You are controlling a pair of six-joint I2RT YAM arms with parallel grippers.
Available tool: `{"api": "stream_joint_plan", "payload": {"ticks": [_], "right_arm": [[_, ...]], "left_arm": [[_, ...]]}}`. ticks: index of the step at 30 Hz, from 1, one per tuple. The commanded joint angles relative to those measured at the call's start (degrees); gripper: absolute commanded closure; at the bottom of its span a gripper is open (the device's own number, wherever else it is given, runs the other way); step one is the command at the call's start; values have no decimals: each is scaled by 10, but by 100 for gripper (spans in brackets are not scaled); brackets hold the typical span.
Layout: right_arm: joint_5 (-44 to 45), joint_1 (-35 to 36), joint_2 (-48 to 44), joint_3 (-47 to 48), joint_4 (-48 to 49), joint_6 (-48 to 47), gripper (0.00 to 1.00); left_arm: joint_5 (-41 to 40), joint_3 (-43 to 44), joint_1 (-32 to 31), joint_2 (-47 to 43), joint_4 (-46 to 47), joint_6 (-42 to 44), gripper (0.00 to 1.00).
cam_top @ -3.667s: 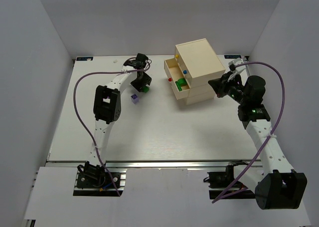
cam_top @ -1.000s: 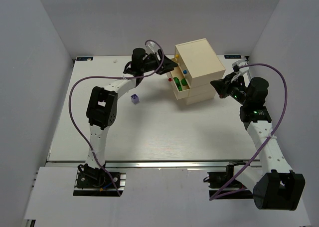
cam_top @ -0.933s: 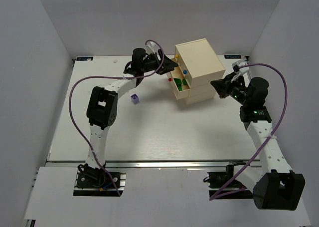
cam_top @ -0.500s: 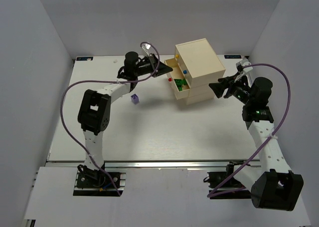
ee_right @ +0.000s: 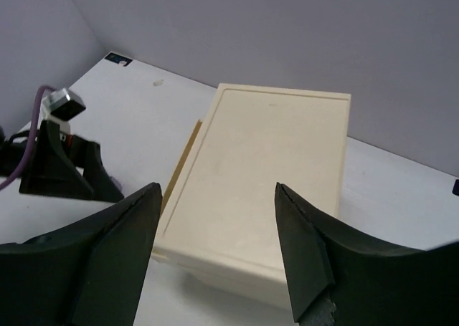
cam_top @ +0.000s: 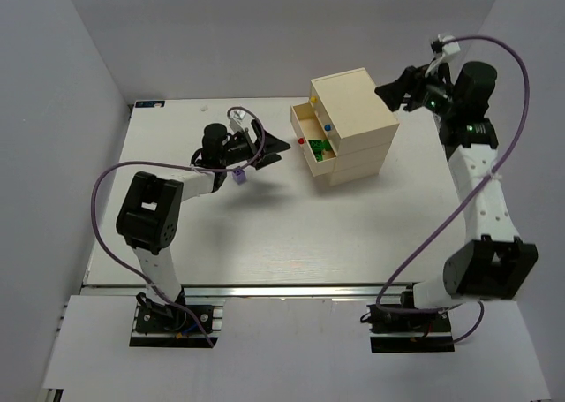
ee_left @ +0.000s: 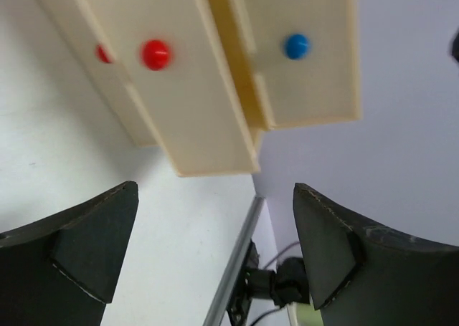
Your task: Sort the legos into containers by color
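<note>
Overhead, the cream chest (cam_top: 353,109) stands at the far middle of the white surface (cam_top: 265,234), with a pulled-out drawer (cam_top: 303,119) projecting from its left face. Green legos (cam_top: 323,145) lie inside this open drawer. A single purple lego (cam_top: 237,176) rests on the surface well to the left of the chest, just beside the left arm's wrist.

The left gripper (ee_left: 215,258) is well above the surface and faces the drawer fronts. Its fingers (ee_left: 86,247) are spread wide with nothing between them, and a red knob (ee_left: 155,54) and a blue knob (ee_left: 296,46) show ahead of it.

The right gripper (ee_right: 215,265) hangs raised above the right side of the chest, looking down on its plain top. Its fingers (ee_right: 308,258) are likewise parted and hold nothing.
</note>
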Motion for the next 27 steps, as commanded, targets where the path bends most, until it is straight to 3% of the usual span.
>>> {"api": "stream_joint_plan", "payload": {"ticks": [1, 6, 10, 20, 27], "right_arm": [[36, 0, 84, 85, -95, 25, 29], [70, -2, 169, 173, -138, 18, 24], [73, -1, 229, 208, -157, 6, 25], [38, -13, 279, 229, -148, 9, 54], [22, -17, 289, 231, -145, 19, 74]], "left_arm": [[-51, 22, -3, 17, -37, 9, 2], [-85, 72, -9, 49, -80, 33, 2], [-82, 113, -14, 89, -86, 31, 2], [-77, 169, -14, 148, -106, 28, 6], [-76, 203, -19, 171, -119, 23, 14]]}}
